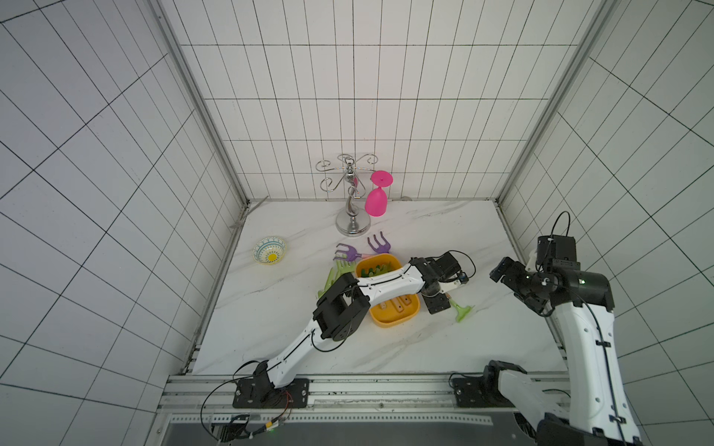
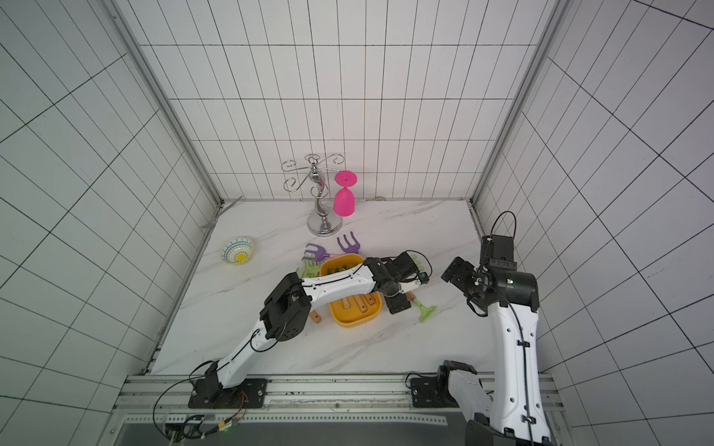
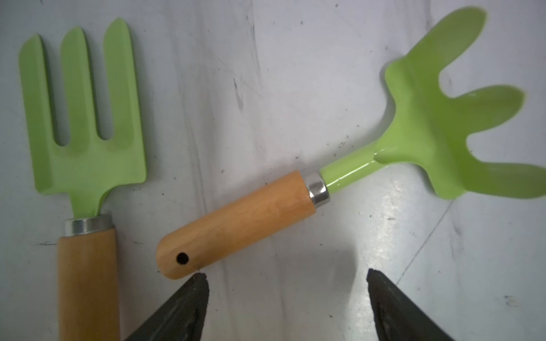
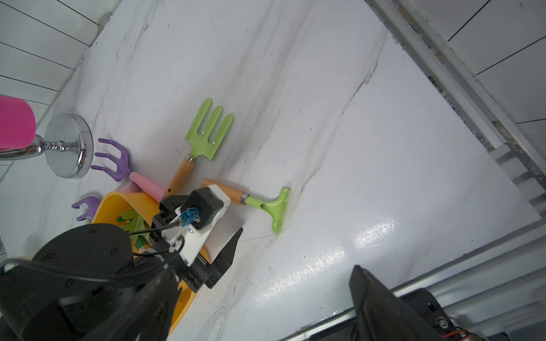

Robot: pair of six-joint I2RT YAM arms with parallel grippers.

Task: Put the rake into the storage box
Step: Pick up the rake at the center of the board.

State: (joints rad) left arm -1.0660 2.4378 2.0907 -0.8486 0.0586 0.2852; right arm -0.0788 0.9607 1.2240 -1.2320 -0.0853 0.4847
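A green rake [image 3: 245, 218] with a wooden handle lies flat on the marble table, just right of the storage box [image 1: 394, 320]. The box is a yellow-orange tub and holds green tool heads and wooden handles. My left gripper [image 3: 286, 276] hangs open over the end of the rake's handle, with one fingertip [image 3: 202, 280] almost at the handle and nothing between the jaws. In both top views the left gripper [image 1: 438, 299] [image 2: 398, 301] covers most of the handle, and only the rake's head [image 1: 461, 311] [image 2: 427, 311] shows. My right gripper [image 4: 266, 276] [image 1: 502, 276] is open and empty, raised off to the right.
A green hand fork [image 3: 79, 118] [image 4: 206, 133] lies beside the rake. Two purple rakes [image 1: 380, 245] [image 1: 345, 253] lie behind the box, and a green tool [image 1: 332, 278] lies to its left. A chrome stand [image 1: 351, 224] holds a pink glass [image 1: 376, 200]. A patterned bowl [image 1: 269, 251] sits far left.
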